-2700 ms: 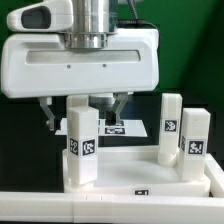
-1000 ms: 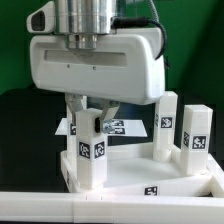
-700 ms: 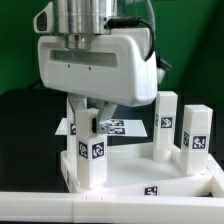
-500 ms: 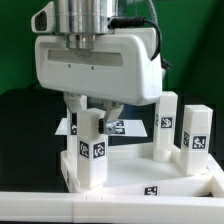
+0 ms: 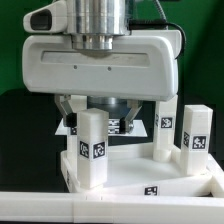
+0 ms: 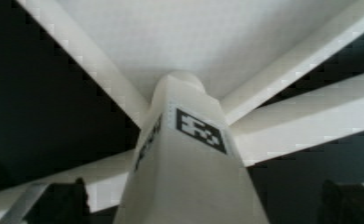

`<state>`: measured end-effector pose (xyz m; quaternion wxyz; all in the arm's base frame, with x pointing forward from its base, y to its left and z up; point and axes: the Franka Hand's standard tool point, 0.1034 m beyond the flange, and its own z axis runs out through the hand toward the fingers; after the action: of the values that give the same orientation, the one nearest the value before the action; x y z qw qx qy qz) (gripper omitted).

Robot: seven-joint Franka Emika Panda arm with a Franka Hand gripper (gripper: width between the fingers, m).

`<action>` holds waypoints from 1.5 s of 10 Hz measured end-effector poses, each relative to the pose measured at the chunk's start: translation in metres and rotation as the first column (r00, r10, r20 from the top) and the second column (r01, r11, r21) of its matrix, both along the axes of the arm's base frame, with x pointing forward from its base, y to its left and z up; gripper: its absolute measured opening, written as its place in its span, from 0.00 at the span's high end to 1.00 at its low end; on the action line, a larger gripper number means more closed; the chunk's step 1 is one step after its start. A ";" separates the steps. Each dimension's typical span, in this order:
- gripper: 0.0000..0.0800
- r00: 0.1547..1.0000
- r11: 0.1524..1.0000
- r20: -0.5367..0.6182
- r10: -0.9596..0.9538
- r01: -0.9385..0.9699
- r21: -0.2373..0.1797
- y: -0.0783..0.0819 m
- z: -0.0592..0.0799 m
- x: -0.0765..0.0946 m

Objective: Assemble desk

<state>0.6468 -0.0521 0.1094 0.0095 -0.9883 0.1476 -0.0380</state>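
The white rimmed tabletop (image 5: pixel 150 178) lies low in the exterior view. One white tagged leg (image 5: pixel 92 148) stands upright in its near corner on the exterior view's left. My gripper (image 5: pixel 98 112) hangs straight above this leg. It is open, with one finger (image 5: pixel 70 106) on each side of the leg's top and a gap on both sides. In the wrist view the leg (image 6: pixel 197 150) rises between the dark fingertips (image 6: pixel 63 200) without touching them. Two more legs (image 5: pixel 168 126) (image 5: pixel 194 140) stand upright at the exterior view's right.
The marker board (image 5: pixel 124 126) lies flat on the black table behind the legs. A long white bar (image 5: pixel 40 205) runs along the front edge of the exterior view. A green backdrop stands behind.
The fingers were open over the top of the near leg. They are still open, and the hand has turned. The leg stays upright in its corner.
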 end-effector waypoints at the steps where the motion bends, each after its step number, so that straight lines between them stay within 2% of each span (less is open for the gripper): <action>1: 0.19 0.994 0.994 0.001 0.109 -0.109 -0.009 -0.002 0.000 0.000; 5: 0.19 0.880 0.879 -0.006 0.476 -0.475 -0.045 -0.002 0.003 0.002; 9: 0.19 0.735 0.732 -0.025 0.678 -0.678 -0.068 -0.004 0.002 0.002; 10: 0.31 0.729 0.726 -0.026 0.684 -0.684 -0.068 -0.005 0.002 0.001; 11: 0.53 0.732 0.729 -0.026 0.681 -0.681 -0.068 -0.005 0.002 0.001; 12: 0.53 0.736 0.734 -0.025 0.676 -0.676 -0.067 -0.004 0.002 0.001; 13: 0.64 0.748 0.745 -0.024 0.664 -0.664 -0.065 -0.005 0.002 0.001; 15: 0.64 0.748 0.746 -0.024 0.663 -0.663 -0.065 -0.005 0.002 0.001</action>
<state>0.6479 -0.0567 0.1110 -0.0120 -0.9760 -0.2141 -0.0374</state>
